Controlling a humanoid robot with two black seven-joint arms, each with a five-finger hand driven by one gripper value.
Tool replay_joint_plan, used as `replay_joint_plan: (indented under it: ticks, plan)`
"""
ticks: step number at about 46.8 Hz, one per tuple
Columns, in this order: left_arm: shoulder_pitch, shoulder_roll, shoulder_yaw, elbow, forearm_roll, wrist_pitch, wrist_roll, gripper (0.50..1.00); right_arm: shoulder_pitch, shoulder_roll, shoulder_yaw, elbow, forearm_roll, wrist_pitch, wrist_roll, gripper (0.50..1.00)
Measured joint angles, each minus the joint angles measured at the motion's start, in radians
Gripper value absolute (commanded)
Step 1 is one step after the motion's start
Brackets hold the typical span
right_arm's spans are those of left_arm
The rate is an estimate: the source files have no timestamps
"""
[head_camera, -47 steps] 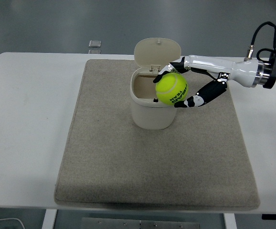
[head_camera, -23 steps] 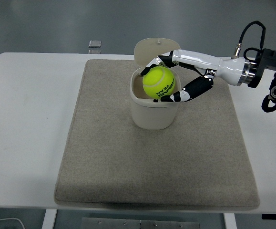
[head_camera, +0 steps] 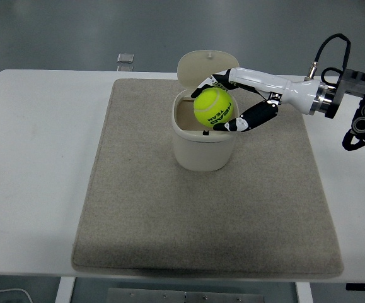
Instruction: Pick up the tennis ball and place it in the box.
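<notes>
A yellow-green tennis ball (head_camera: 212, 105) is held in my right hand (head_camera: 223, 104), which comes in from the right edge. The fingers curl around the ball from behind and below. The ball hangs just over the opening of the cream box (head_camera: 202, 148), toward its right rim. The box stands on the beige mat (head_camera: 138, 208) with its hinged lid (head_camera: 206, 64) tipped up at the back. Part of the box's inside shows to the left of the ball. My left arm is out of view.
The mat lies on the white table (head_camera: 37, 158). A small grey square object (head_camera: 125, 59) sits at the table's far edge, behind the mat. My right arm's black wrist housing and cable (head_camera: 352, 95) sit over the table's right side.
My right hand has carried the ball leftward from beside the box's right rim to over its opening, then shifted slightly and settled a little lower.
</notes>
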Motion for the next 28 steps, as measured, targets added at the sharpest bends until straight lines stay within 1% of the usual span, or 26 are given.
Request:
replay_joint_plan:
  ticks: [6, 9, 11, 13, 17, 21, 24, 28]
  plan:
    - [0.0, 0.0, 0.0, 0.0, 0.0, 0.0, 0.0, 0.992, -0.011, 0.019, -0.003, -0.004, -0.002, -0.01, -0.023, 0.617]
    - [0.0, 0.0, 0.0, 0.0, 0.0, 0.0, 0.0, 0.992, -0.013, 0.02, -0.003, -0.004, -0.004, -0.012, -0.025, 0.684]
    - [0.0, 0.0, 0.0, 0.0, 0.0, 0.0, 0.0, 0.992, -0.013, 0.02, -0.003, -0.006, -0.004, -0.012, -0.025, 0.711]
    - [0.0, 0.0, 0.0, 0.0, 0.0, 0.0, 0.0, 0.992, -0.013, 0.02, -0.003, -0.012, -0.003, -0.014, -0.025, 0.727]
    - [0.0, 0.0, 0.0, 0.0, 0.0, 0.0, 0.0, 0.992, -0.013, 0.02, -0.003, -0.02, 0.0, -0.018, -0.025, 0.78]
    - [0.0, 0.0, 0.0, 0.0, 0.0, 0.0, 0.0, 0.992, -0.013, 0.019, -0.003, -0.021, 0.001, -0.018, -0.025, 0.797]
    - [0.0, 0.0, 0.0, 0.0, 0.0, 0.0, 0.0, 0.992, -0.013, 0.019, -0.004, -0.021, 0.001, -0.018, -0.025, 0.825]
    - [0.0, 0.0, 0.0, 0.0, 0.0, 0.0, 0.0, 0.992, -0.014, 0.018, -0.006, -0.021, 0.001, -0.018, -0.025, 0.827]
